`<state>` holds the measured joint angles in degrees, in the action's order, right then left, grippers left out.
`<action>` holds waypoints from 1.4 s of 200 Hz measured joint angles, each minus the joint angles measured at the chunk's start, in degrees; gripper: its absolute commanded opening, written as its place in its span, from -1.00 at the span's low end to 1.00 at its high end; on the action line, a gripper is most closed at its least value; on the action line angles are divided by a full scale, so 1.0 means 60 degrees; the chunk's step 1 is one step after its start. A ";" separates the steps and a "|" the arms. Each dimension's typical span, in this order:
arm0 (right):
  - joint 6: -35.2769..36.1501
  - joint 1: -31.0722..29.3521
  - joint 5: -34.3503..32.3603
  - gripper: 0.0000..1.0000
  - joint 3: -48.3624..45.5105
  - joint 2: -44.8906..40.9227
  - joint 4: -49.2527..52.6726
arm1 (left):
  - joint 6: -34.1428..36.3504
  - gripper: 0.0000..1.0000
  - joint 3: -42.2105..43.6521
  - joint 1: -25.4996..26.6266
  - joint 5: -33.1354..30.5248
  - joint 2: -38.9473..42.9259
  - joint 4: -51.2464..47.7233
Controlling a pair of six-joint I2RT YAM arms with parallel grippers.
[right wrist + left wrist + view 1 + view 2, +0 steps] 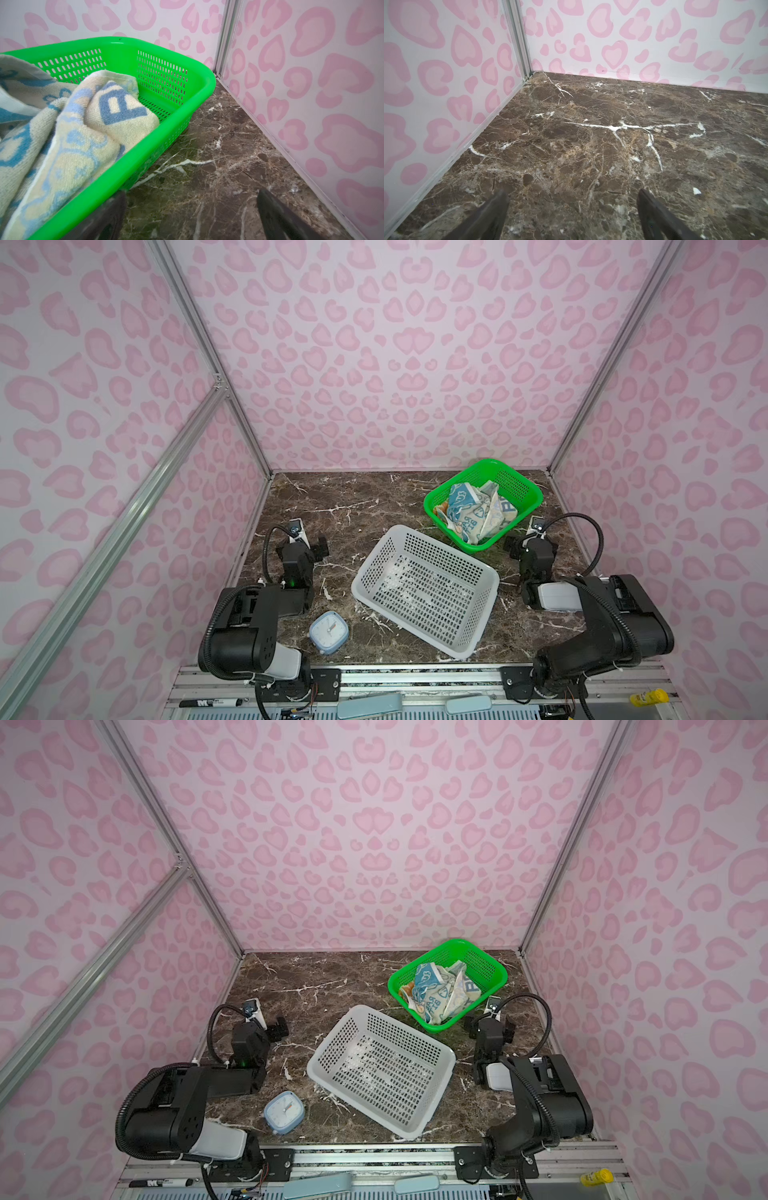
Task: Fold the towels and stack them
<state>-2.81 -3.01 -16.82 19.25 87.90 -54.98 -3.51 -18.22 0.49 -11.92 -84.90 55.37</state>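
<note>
The towels [478, 510] [441, 990] lie crumpled in a heap inside a green basket [515, 485] [482, 966] at the back right of the marble table. Blue and cream prints show on top, and an orange bit [443, 506] peeks out at the heap's left. My right gripper [528, 541] [192, 192] hovers just beside the basket's near right side, open, with only marble between its fingers. In the right wrist view a cream towel with a blue letter [116, 108] rises above the green rim [162, 83]. My left gripper [309, 543] [572, 192] sits open over bare marble at the left.
An empty white slotted basket [469, 614] stands askew at the table's middle, close to the green one's near side. A small blue clock [329, 631] lies near the front left. The pink patterned walls close in on three sides. A marker [212, 702] and a yellow bottle [648, 697] lie off the front edge.
</note>
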 measured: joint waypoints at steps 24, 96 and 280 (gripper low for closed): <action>0.0000 0.0000 0.0000 1.00 0.0000 0.0000 0.0000 | 0.0000 0.95 0.0000 -0.0004 0.0000 0.0000 0.0000; 0.0000 0.0000 0.0022 1.00 0.0000 0.0000 0.0000 | 0.0000 0.95 0.0000 -0.0004 0.0015 0.0000 0.0000; -0.0102 -0.0124 -0.0444 1.00 -0.0022 -0.0342 0.0146 | -0.0444 0.95 -0.1173 -0.0091 -0.0965 0.1045 -0.1898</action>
<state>-3.42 -3.75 -19.49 19.11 85.84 -54.11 -6.17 -25.26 -0.05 -17.72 -78.63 43.99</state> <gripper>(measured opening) 0.998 0.974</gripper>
